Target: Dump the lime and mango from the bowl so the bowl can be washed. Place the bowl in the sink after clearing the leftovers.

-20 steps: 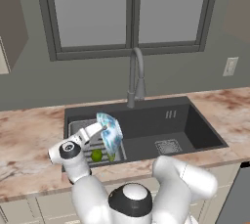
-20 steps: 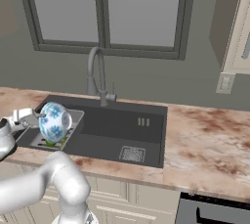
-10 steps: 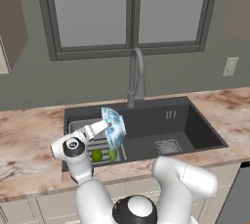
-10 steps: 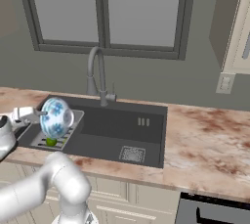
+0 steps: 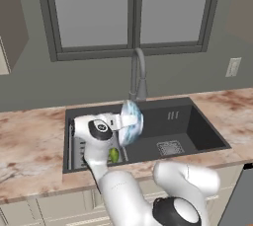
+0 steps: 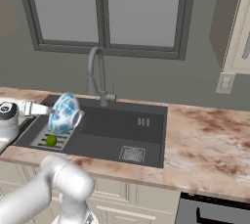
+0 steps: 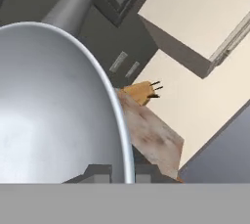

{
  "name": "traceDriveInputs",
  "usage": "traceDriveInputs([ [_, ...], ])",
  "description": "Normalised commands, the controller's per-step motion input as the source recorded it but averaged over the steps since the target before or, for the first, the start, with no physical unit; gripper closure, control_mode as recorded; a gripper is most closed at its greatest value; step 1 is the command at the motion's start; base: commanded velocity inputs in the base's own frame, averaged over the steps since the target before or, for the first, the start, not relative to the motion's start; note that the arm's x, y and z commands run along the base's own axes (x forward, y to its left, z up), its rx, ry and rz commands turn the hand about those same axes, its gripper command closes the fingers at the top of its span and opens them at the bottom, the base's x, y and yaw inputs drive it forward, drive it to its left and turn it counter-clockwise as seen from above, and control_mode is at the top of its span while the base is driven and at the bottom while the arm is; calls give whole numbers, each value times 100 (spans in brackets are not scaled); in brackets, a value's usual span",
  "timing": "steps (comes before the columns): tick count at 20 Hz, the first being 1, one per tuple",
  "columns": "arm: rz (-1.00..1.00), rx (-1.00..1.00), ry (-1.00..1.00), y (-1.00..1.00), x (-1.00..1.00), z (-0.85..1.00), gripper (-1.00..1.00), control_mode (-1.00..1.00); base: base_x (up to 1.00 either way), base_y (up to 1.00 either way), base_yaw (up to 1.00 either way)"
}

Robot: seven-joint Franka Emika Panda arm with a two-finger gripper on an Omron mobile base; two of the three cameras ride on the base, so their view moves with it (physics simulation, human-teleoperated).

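Observation:
The bowl is white with a blue pattern and is tipped on its side above the left part of the sink. My gripper reaches in from the left and is shut on the bowl's rim. In the right base view the bowl hangs over the slotted tray, where the round green lime lies. An olive-green fruit, probably the mango, lies on the tray, partly behind my arm. In the hand view the bowl shows an empty inside, and my gripper straddles its rim.
The tall curved faucet stands behind the sink, close to the bowl. The square drain sits in the basin floor on the right. Marbled counter runs along both sides of the sink, and a window lies beyond.
The bowl, held in my gripper, has moved right and slightly up from over the tray toward the middle of the sink. The fruit on the tray has stayed put.

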Motion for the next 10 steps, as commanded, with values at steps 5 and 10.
traceDriveInputs([
  [5, -1, 36, -5, -95, -49, 59, 100, -100, 0, 0, 0],
  [10, 0, 41, 0, -100, -83, 60, 100, -100, 0, 0, 0],
])
